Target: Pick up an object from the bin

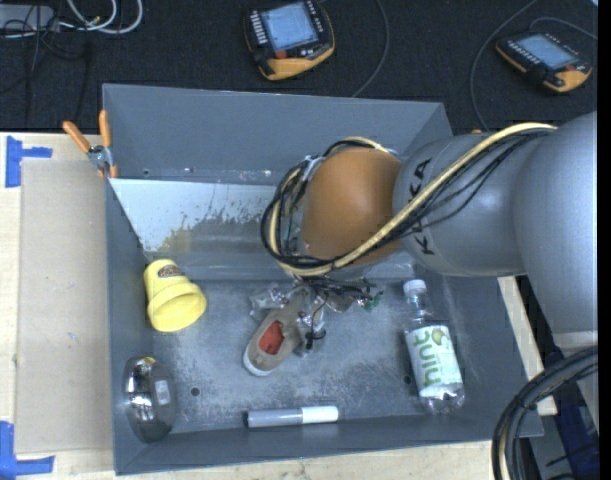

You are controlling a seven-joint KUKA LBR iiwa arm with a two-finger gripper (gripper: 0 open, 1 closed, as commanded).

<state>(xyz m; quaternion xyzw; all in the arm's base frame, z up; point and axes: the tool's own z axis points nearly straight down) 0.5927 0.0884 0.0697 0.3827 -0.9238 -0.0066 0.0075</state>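
The claw [303,313] (grip unclear) sits over a grey-red oval thing [268,345] slanting lower-left to upper-right.

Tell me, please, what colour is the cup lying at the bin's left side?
The cup is yellow, best seen in the camera view.

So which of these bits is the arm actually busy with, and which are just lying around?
In the job: the gripper, low in the middle of the bin; the grey oval thing with a red centre by it.
Lying about: yellow cup, clear bottle, grey marker, shiny thing in a corner.
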